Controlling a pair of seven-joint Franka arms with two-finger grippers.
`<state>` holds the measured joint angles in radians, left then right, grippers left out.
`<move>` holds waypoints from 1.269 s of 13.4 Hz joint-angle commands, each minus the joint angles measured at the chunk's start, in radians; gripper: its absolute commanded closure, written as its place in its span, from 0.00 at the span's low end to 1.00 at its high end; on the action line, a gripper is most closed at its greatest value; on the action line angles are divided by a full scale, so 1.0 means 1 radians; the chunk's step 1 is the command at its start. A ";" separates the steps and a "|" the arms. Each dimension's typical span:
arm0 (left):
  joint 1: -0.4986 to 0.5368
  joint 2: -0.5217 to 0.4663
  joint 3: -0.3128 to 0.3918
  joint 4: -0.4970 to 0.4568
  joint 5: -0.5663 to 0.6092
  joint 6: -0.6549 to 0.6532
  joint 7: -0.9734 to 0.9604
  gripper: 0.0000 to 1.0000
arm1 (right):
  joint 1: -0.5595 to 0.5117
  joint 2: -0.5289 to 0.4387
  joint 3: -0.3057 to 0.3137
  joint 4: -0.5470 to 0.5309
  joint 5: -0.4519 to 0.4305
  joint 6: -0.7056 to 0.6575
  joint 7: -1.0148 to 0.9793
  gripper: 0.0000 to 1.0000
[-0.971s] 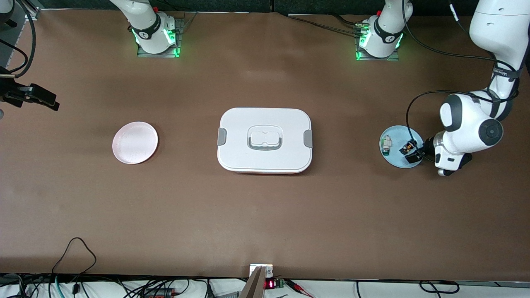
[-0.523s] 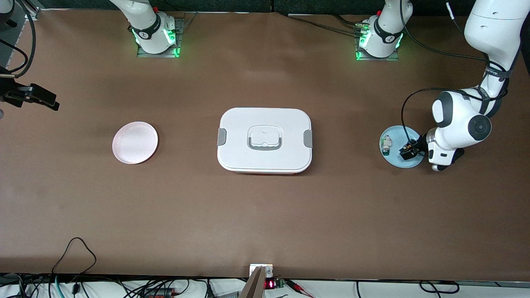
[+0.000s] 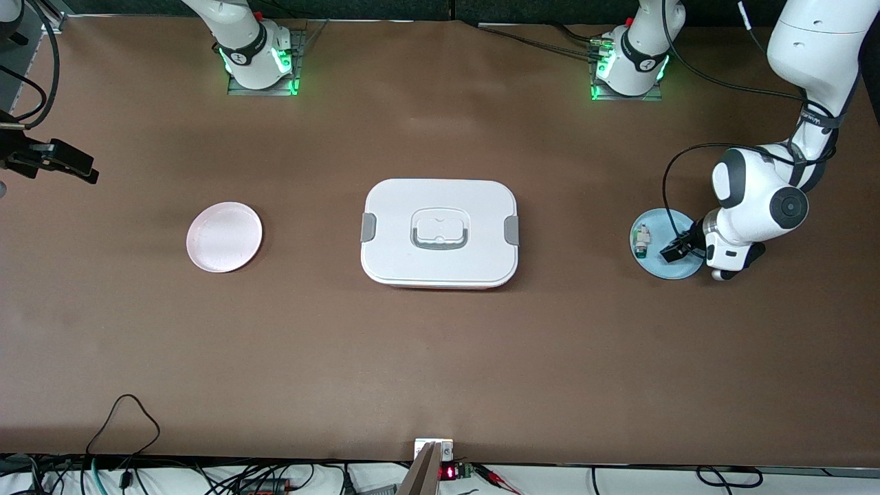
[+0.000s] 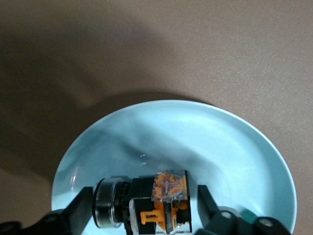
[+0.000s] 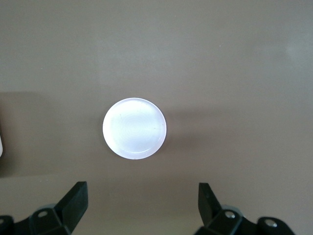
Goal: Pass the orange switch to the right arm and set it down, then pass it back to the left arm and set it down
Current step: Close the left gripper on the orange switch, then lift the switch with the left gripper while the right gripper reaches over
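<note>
The orange switch (image 4: pixel 164 200) lies on its side on a light blue plate (image 4: pixel 171 132), black with orange parts and a silver ring. My left gripper (image 4: pixel 144 210) is open and low over the plate, one finger on each side of the switch with small gaps showing. In the front view the left gripper (image 3: pixel 674 249) covers the switch on the blue plate (image 3: pixel 653 265) at the left arm's end. The white lidded box (image 3: pixel 440 232) stands mid-table. My right gripper (image 3: pixel 79 168) is open and empty, held high near the right arm's end, waiting; it shows in its wrist view (image 5: pixel 144 205).
A tiny white-and-green component (image 3: pixel 642 239) lies on the blue plate beside the switch. An empty pink plate (image 3: pixel 224 236) sits toward the right arm's end and shows in the right wrist view (image 5: pixel 134 128). Cables run along the table edge nearest the camera.
The left arm's wrist has drawn in and its gripper has come down over the switch, which now is covered in the front view. The right arm has not moved.
</note>
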<state>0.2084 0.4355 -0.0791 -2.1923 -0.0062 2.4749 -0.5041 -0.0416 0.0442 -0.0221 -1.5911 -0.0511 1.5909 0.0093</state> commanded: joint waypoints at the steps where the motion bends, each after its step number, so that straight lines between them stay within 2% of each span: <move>1: -0.003 -0.038 -0.002 -0.030 0.025 0.009 -0.005 0.47 | -0.003 0.006 0.010 0.014 0.008 -0.017 -0.014 0.00; 4: -0.006 -0.047 -0.007 -0.021 0.026 -0.005 0.030 0.68 | -0.003 0.009 0.010 0.014 0.008 -0.017 -0.014 0.00; 6: -0.006 -0.072 -0.011 -0.018 0.026 -0.031 0.083 0.70 | -0.006 0.009 0.010 0.014 0.008 -0.017 -0.015 0.00; 8: -0.006 -0.116 -0.021 -0.006 0.026 -0.088 0.116 0.77 | -0.006 0.009 0.008 0.014 0.011 -0.017 -0.012 0.00; 11: -0.004 -0.171 -0.094 0.049 0.026 -0.232 0.108 0.83 | -0.009 0.009 0.008 0.013 0.020 -0.017 -0.020 0.00; 12: -0.006 -0.184 -0.122 0.063 0.026 -0.282 0.108 0.91 | -0.009 0.009 0.005 0.013 0.046 -0.017 -0.020 0.00; 13: -0.004 -0.185 -0.151 0.083 0.025 -0.327 0.099 0.93 | -0.008 0.009 0.005 0.013 0.057 -0.017 -0.020 0.00; 15: -0.006 -0.192 -0.183 0.168 0.022 -0.471 0.076 0.96 | -0.001 0.013 0.011 0.008 0.059 -0.017 -0.022 0.00; 17: -0.006 -0.179 -0.278 0.287 0.003 -0.675 -0.041 0.99 | 0.028 0.028 0.013 0.005 0.060 -0.017 -0.022 0.00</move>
<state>0.1997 0.2453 -0.2839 -2.0185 -0.0041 1.9649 -0.4455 -0.0345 0.0582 -0.0138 -1.5920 -0.0050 1.5847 -0.0021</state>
